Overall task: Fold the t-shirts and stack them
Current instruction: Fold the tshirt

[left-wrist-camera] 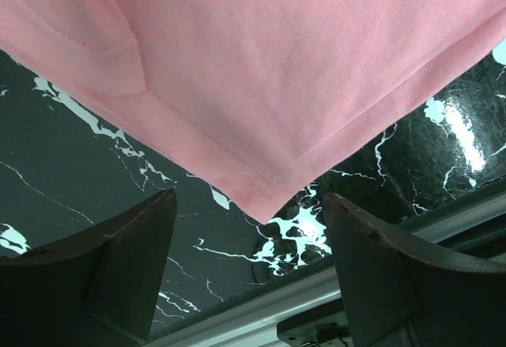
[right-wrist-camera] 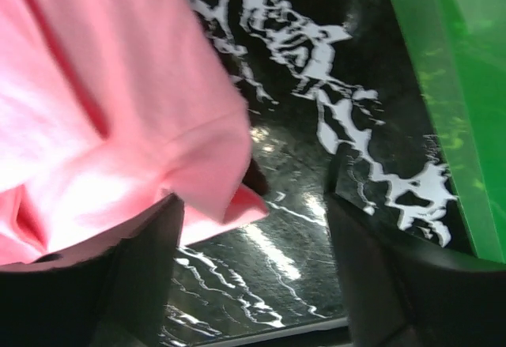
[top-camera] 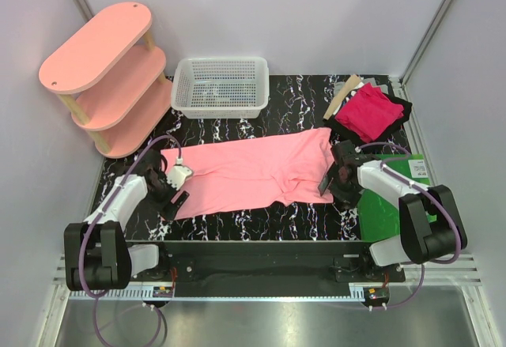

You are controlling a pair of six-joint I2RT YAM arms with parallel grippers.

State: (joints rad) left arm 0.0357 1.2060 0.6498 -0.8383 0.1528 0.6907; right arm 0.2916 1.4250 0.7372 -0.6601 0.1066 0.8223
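Observation:
The light salmon-pink t-shirt lies spread lengthwise across the black marbled table. The magenta-red t-shirt lies folded at the back right. My left gripper is open at the shirt's near left corner; in the left wrist view that hemmed corner hangs just beyond the open fingers, with nothing between them. My right gripper is open at the shirt's near right end; in the right wrist view a folded corner lies beside the left finger, not gripped.
A white mesh basket stands at the back middle. A pale-pink oval shelf unit stands at the back left. A glossy green mat lies at the near right, beside the right arm. The table's metal front edge is just under the left gripper.

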